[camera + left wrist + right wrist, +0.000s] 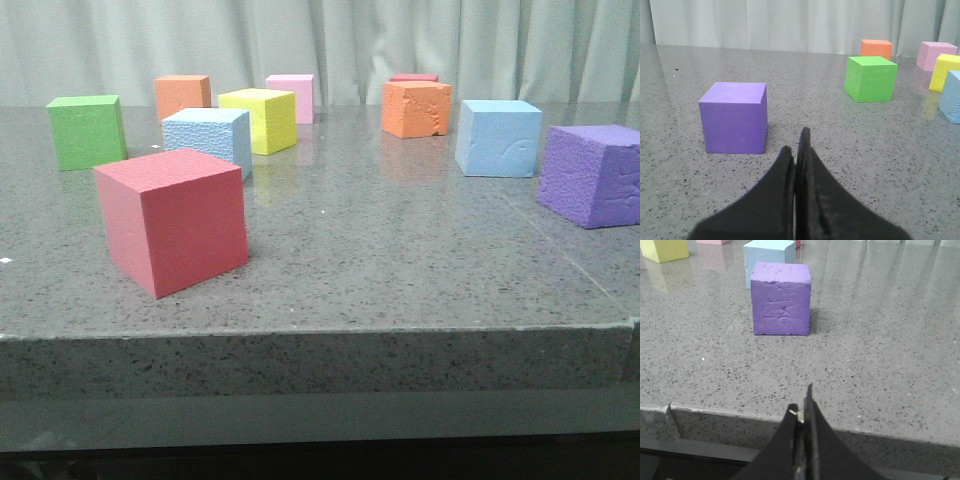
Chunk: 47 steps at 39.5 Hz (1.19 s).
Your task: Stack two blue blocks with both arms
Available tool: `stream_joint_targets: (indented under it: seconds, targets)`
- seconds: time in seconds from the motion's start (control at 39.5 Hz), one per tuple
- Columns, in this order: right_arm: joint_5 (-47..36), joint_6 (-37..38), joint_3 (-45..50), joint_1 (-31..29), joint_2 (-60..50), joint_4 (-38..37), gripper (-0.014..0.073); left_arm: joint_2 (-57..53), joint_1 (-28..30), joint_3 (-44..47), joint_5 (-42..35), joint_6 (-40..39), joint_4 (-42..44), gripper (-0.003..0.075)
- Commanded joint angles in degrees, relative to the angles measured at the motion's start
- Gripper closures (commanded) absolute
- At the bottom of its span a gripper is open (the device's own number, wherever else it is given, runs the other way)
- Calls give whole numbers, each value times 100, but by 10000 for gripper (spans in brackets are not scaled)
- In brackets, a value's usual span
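Observation:
The pebbly blue block (207, 138) sits left of centre on the grey table, behind a red cube. It shows at the edge of the left wrist view (953, 97). The smoother blue block (498, 137), with a curved scratch, sits at the right; in the right wrist view (767, 255) it is partly hidden behind a purple cube. Neither gripper shows in the front view. My left gripper (797, 150) is shut and empty, low over the table. My right gripper (802, 402) is shut and empty, at the table's front edge.
A big red cube (172, 218) stands front left. Green (87, 130), orange (182, 96), yellow (258, 119), pink (290, 97) and rough orange (415, 107) cubes stand behind. A rough purple cube (592, 173) is at the right. A smooth purple cube (735, 117) is near my left gripper.

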Motion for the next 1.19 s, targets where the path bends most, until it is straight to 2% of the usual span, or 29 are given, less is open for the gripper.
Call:
stream_joint_targets:
  seconds: [0.0,1.16]
  targets:
    - [-489,-50,-38,-34,-101,42,654,-101,12,17,-461,3,-56,741]
    - [-500,-50,-38,-34,-101,42,654,-101,12,17,-561,3,-56,741]
